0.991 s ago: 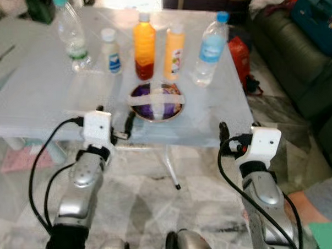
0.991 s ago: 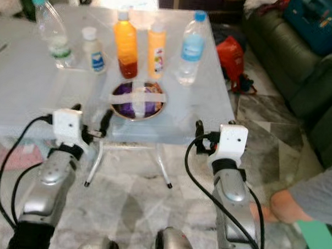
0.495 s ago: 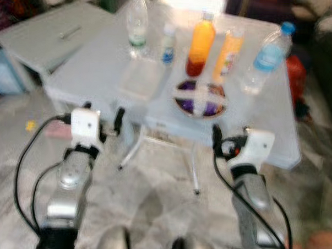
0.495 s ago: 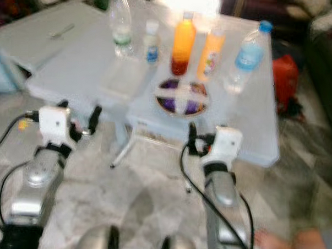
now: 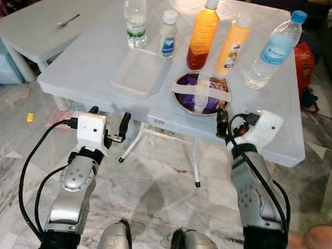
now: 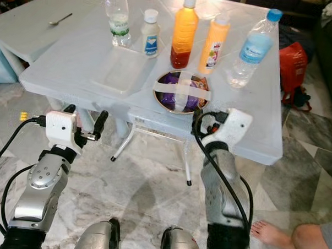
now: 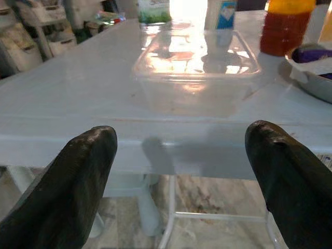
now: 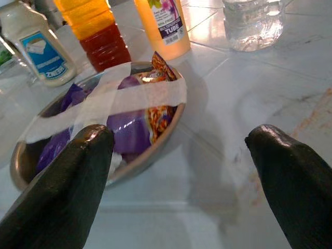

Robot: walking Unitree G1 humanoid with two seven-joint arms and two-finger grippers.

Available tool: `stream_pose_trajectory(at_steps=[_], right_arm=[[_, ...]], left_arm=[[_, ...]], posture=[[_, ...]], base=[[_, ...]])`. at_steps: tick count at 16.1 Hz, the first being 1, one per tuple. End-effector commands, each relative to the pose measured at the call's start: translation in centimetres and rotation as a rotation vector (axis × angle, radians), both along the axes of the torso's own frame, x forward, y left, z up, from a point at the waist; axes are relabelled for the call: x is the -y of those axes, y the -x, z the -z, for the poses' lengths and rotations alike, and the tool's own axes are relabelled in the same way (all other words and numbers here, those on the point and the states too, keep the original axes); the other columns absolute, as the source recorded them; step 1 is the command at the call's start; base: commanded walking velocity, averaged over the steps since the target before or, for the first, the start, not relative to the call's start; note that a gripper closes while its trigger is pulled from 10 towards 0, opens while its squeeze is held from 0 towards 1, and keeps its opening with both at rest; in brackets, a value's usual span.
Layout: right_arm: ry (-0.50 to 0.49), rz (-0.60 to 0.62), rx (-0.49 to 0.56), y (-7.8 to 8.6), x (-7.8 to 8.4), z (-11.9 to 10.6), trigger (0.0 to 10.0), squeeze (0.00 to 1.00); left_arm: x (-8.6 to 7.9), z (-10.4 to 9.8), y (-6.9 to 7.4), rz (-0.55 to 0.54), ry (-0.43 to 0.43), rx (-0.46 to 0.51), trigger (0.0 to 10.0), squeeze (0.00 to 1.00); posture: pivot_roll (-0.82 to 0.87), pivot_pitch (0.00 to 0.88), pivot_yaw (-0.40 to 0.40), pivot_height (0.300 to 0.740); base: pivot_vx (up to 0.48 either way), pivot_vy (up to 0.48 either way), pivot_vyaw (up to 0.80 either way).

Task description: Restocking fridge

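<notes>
On the white table (image 5: 91,60) stand a clear water bottle with a green label (image 5: 135,18), a small white bottle (image 5: 168,33), an orange juice bottle (image 5: 203,33), a paler orange bottle (image 5: 233,44) and a blue-capped water bottle (image 5: 273,49). In front of them lie an empty clear plastic container (image 5: 139,72) and a metal bowl (image 5: 202,98) of purple packets taped across. My left gripper (image 5: 109,115) is open just before the table's front edge, facing the container (image 7: 197,70). My right gripper (image 8: 179,150) is open at the edge, close to the bowl (image 8: 98,129).
A second white table (image 5: 32,27) with a spoon (image 5: 64,21) stands at the left. A red bag (image 5: 304,56) lies beyond the table's right side. A person's bare foot (image 6: 269,231) and knee (image 5: 320,244) are at the lower right. Metal table legs (image 5: 194,164) stand on the marble floor.
The camera has swung and the blur has cleared, so the table now lies slanted across the view. My right gripper has come closer to the bowl. Both grippers stay open.
</notes>
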State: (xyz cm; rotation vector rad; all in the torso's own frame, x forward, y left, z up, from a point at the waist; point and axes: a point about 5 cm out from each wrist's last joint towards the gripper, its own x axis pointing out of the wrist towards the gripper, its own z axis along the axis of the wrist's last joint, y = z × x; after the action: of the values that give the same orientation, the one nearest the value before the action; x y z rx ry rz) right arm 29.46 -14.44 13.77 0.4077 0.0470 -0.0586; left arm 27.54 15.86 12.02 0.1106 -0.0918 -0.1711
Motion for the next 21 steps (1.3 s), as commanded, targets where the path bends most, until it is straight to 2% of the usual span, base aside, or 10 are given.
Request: stream_pose_trajectory(at_steps=[1,5,9,10,12,16,17,18,19,21], right_arm=[[-0.092,-0.011,-0.043,0.1,-1.5,0.7,10.0,0.00],[-0.111,-0.047,-0.060,-1.0,-2.7,0.4,10.0,0.00],[-0.083,-0.051,-0.158,-1.2,-2.9,1.3,10.0,0.00],[-0.077,-0.045,-0.182,-1.3,-2.9,1.4,0.0,0.00],[-0.087,-0.041,-0.216,-1.5,-3.1,1.5,0.0,0.00],[-0.100,-0.039,-0.195,-2.3,-3.0,0.5,1.7,0.00],[-0.102,-0.035,-0.191,-2.5,-2.9,0.3,1.7,0.00],[-0.107,-0.028,-0.186,-2.8,-2.7,0.0,2.5,0.00],[-0.114,-0.020,-0.172,-3.3,-2.4,-0.6,10.0,0.00],[-0.150,-0.008,-0.166,-3.8,-2.2,-1.0,10.0,0.00]], left_arm=[[0.1,-0.3,0.1,0.011,-0.009,0.004,10.0,0.00],[-0.1,-0.4,0.0,0.005,-0.009,0.000,10.0,0.00],[0.4,-0.2,0.2,0.015,0.007,-0.007,10.0,0.00],[0.5,-0.2,0.2,0.017,0.010,-0.008,10.0,0.00],[0.8,-0.2,0.2,0.026,0.014,-0.009,10.0,0.00],[0.9,0.0,0.3,0.032,0.023,-0.023,10.0,0.00],[0.9,0.0,0.3,0.032,0.022,-0.024,10.0,0.00],[0.9,0.0,0.3,0.033,0.021,-0.024,10.0,0.00],[1.0,0.0,0.3,0.032,0.021,-0.023,10.0,0.00],[1.0,0.0,0.3,0.032,0.017,-0.022,10.0,0.00]], posture=[[0.01,0.167,-0.002,0.740],[0.02,0.171,-0.005,0.740],[0.02,0.173,-0.013,0.740],[0.02,0.173,-0.015,0.740],[0.02,0.172,-0.017,0.740],[0.02,0.172,-0.018,0.740],[0.02,0.171,-0.018,0.740],[0.02,0.171,-0.019,0.740],[0.02,0.170,-0.019,0.740],[0.02,0.168,-0.019,0.740]], base=[[0.000,0.000,0.00],[0.000,0.000,0.00],[0.000,0.000,0.00],[0.000,0.000,0.00],[0.000,0.000,0.00],[0.000,0.000,0.00],[0.000,0.000,0.00],[0.000,0.000,0.00],[0.000,0.000,0.00],[0.000,0.000,0.00]])
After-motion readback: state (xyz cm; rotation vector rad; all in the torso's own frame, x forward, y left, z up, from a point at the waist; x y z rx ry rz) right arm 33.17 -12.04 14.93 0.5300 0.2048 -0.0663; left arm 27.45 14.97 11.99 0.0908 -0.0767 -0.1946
